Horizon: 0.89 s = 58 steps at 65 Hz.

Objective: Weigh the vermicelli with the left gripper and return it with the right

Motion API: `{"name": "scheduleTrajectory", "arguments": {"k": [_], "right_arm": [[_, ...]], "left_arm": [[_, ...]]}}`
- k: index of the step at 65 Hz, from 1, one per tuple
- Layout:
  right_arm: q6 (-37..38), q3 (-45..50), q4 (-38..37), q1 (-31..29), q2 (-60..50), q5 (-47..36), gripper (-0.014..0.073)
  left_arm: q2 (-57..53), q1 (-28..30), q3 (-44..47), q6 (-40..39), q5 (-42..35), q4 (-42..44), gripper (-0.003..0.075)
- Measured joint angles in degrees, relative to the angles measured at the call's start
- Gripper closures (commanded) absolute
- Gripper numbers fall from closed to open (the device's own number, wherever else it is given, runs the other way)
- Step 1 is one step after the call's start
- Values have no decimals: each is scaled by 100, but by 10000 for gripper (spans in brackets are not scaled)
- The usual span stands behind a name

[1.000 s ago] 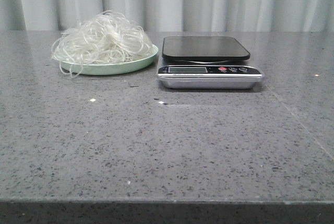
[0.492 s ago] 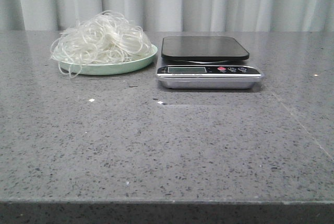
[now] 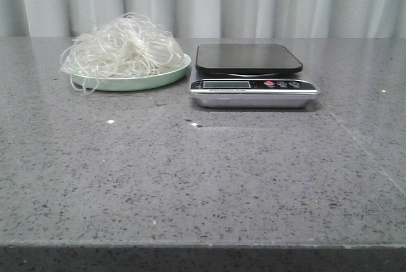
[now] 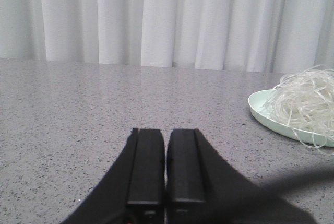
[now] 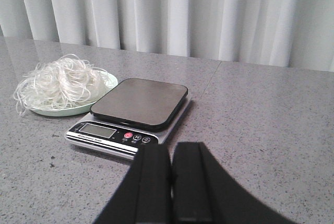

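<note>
Nothing has visibly moved over the last second: the vermicelli remains heaped on the pale green plate, just beside the kitchen scale, whose black platform is bare. The left gripper and right gripper hover low, fingers pressed together, holding nothing. Bare grey speckled surface stretches to the near edge.

No legible text, seemingly, anywhere

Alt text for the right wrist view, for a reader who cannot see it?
The right claw, fingers together, points over a grey table toward a kitchen scale with nothing on its dark platform. Beside the scale, vermicelli sits heaped on a pale green plate; white curtains hang behind.
</note>
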Motion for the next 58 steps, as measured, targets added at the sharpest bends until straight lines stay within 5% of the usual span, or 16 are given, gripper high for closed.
{"name": "scheduleTrajectory", "arguments": {"k": [40,58], "right_arm": [[0,0,0,-26,-25,0,437],[0,474,-278,-1512,-291,-246,437]], "left_arm": [[0,0,0,0,0,8,594],[0,0,0,-4,0,8,594]]}}
